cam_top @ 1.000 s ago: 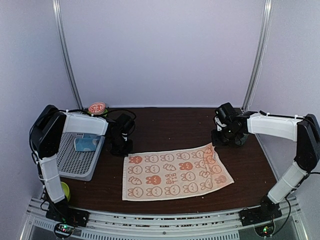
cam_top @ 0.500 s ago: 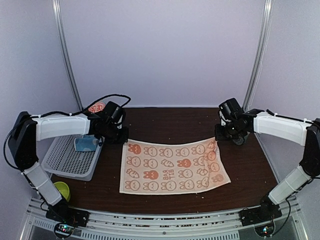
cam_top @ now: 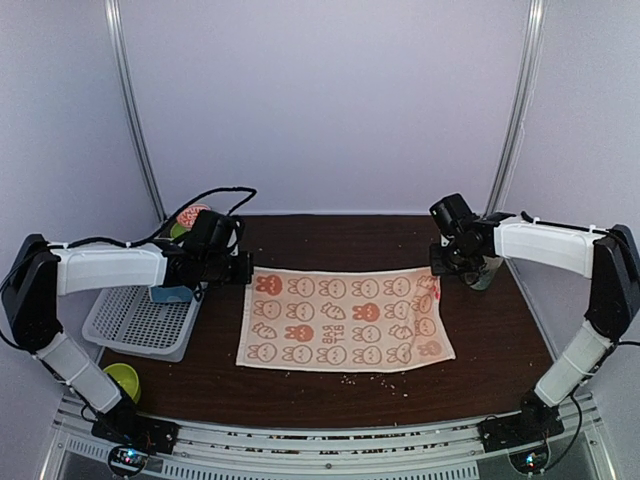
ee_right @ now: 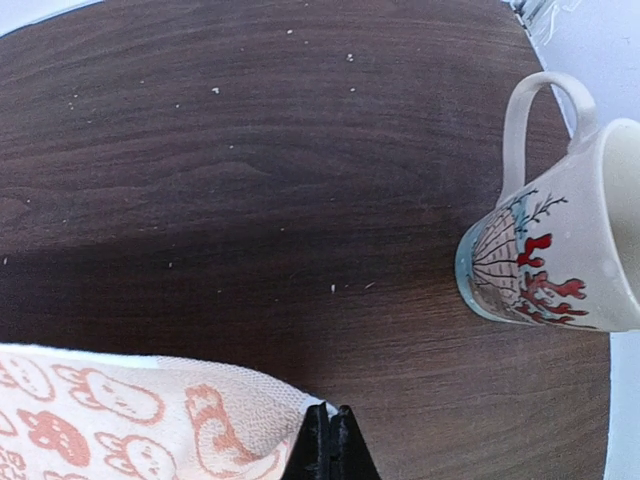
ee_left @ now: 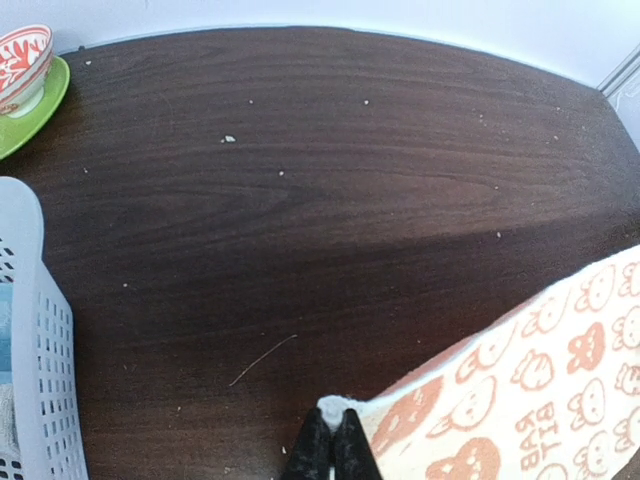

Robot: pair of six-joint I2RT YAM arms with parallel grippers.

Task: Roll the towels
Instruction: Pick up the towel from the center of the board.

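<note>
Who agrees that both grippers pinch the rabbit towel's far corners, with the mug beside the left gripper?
Wrong side: the mug stands beside the right gripper, as the right wrist view shows. Both do pinch far corners of the rabbit towel.

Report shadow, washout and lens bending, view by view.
Top external: even soft light, rabbit towel sharp, no glare. Left wrist: the table bows at its far edge, lens distortion; a shadow band darkens the wood ahead of the towel. Right wrist: a similar shadow band; the mug is bright and cropped.

blue towel [cam_top: 170, 294]: mostly behind left arm [cam_top: 110, 268] | mug [ee_right: 560, 250]: cut by right edge | bowl [ee_left: 25, 62]: cropped left
</note>
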